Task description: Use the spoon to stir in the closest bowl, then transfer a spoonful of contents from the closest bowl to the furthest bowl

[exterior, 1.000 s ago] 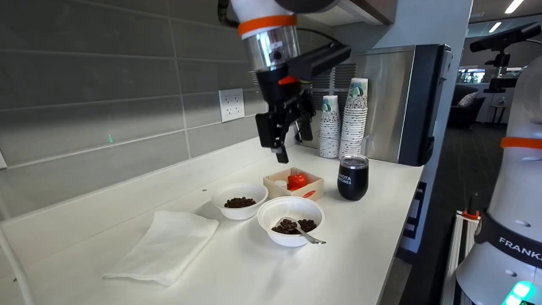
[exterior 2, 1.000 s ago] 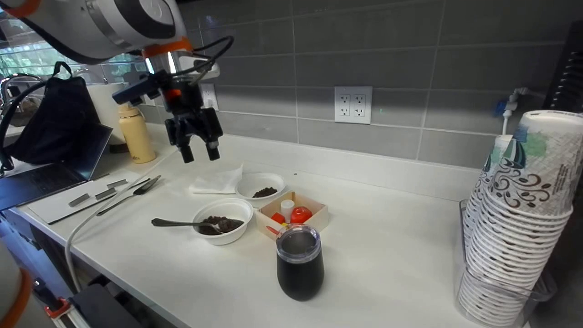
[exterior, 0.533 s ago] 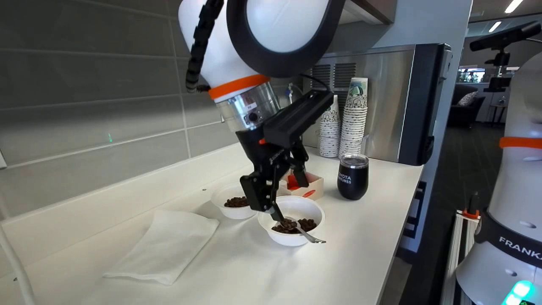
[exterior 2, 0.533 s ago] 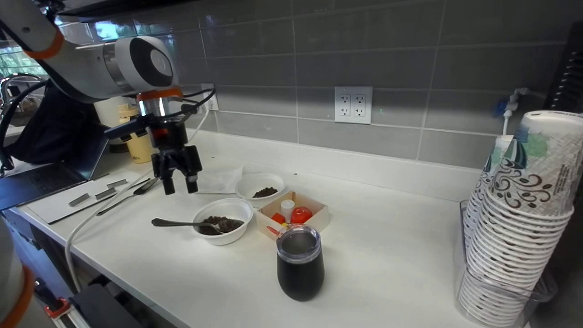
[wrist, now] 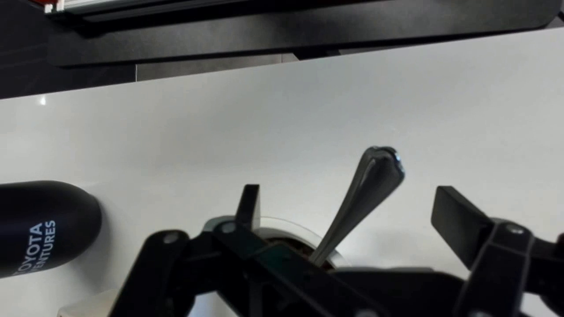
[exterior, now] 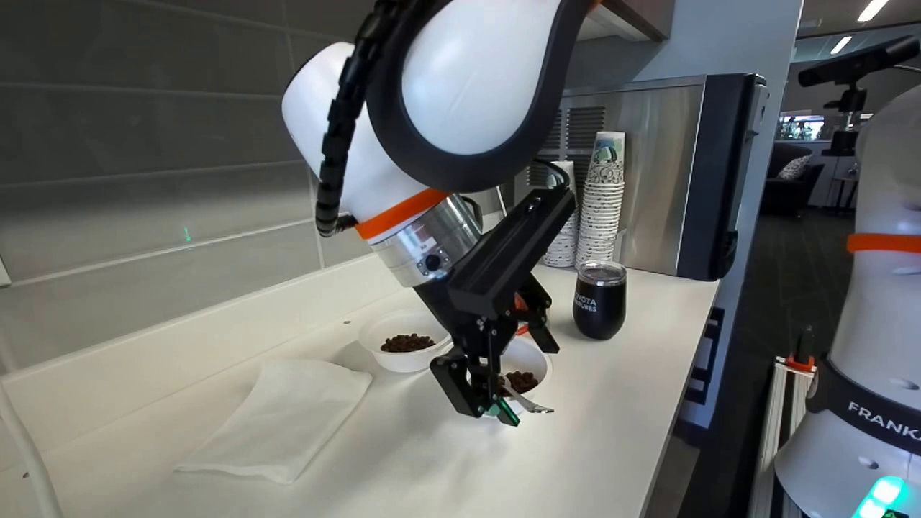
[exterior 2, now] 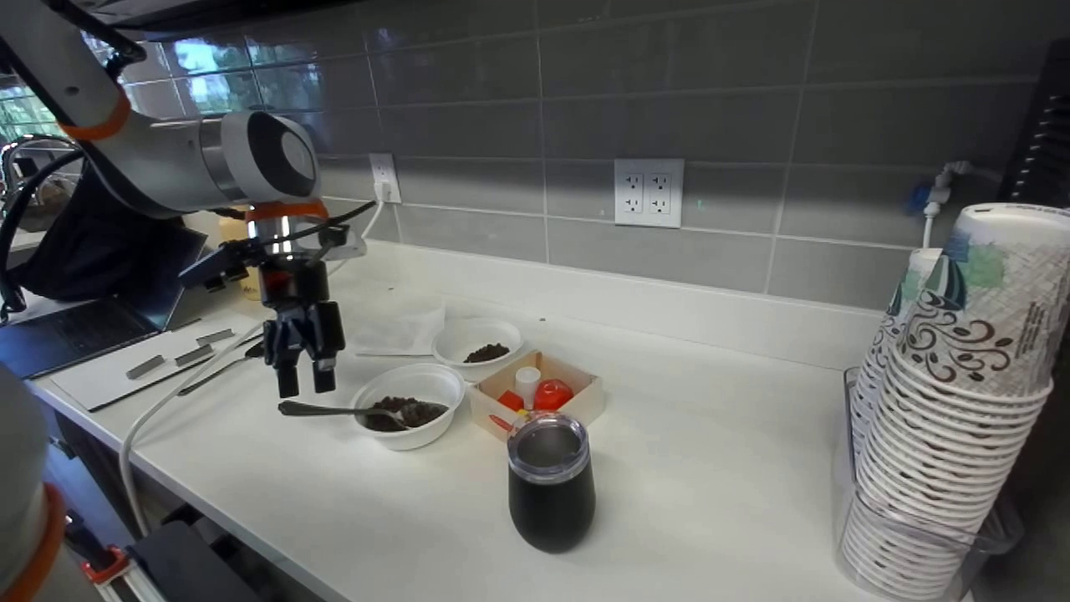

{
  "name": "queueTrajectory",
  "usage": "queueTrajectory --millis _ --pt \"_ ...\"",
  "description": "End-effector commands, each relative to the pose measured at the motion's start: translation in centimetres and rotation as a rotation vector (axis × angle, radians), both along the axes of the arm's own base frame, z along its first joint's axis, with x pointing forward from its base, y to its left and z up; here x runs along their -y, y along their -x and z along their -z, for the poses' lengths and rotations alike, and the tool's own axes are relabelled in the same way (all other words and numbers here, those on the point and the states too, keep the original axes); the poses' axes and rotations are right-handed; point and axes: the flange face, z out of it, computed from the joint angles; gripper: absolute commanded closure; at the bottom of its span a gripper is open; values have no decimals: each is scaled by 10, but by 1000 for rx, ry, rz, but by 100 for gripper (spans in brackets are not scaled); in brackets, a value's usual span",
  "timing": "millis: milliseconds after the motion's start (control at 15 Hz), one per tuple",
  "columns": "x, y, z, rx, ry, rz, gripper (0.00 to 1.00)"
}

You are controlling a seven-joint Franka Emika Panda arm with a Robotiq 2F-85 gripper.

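Your spoon (wrist: 359, 202): silvery-grey, slim, its handle flaring to a rounded end that catches the light. It leans in the near bowl (exterior 2: 430, 382), white, just beside and below your gripper (exterior 2: 306, 380); the spoon's lower end lies among the contents (exterior 2: 426, 411), dark brown, loose bits in a low heap, and the handle runs out over the rim toward the gripper. The far bowl (exterior 2: 468, 333), also white, sits farther from your gripper, with a smaller dark heap (exterior 2: 487, 353) inside. Writing: on the black tumbler (wrist: 48, 226), well off to one side of the gripper, TOYOTA VENTURES in white, sideways in the wrist view; on the arm's base (exterior: 849, 442), well apart from the gripper, FRANK plus a cut-off letter. Pose: your arm (exterior 2: 188, 163) reaches in from above and aims the gripper down, the metal wrist (exterior: 426, 242) slanting in an exterior view. The fingers (wrist: 458, 224) stand wide apart; in the wrist view the handle's end shows between them, with a gap to each.
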Motion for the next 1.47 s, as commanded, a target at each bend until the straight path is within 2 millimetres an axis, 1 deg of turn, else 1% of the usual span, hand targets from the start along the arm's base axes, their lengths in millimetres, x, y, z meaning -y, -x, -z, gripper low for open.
queueTrajectory --millis 0,400,467,533,1133,1200,1400 --pt "-2 0 12 -64 45 27 0" --pt "-2 3 30 -108 55 27 0" --pt "-2 4 31 -110 58 27 25" --pt "-1 4 31 -108 59 27 26" --pt "-7 -1 24 -101 76 12 96" --pt "-7 -1 24 -105 79 11 99" --pt "-8 -1 20 -107 91 10 100"
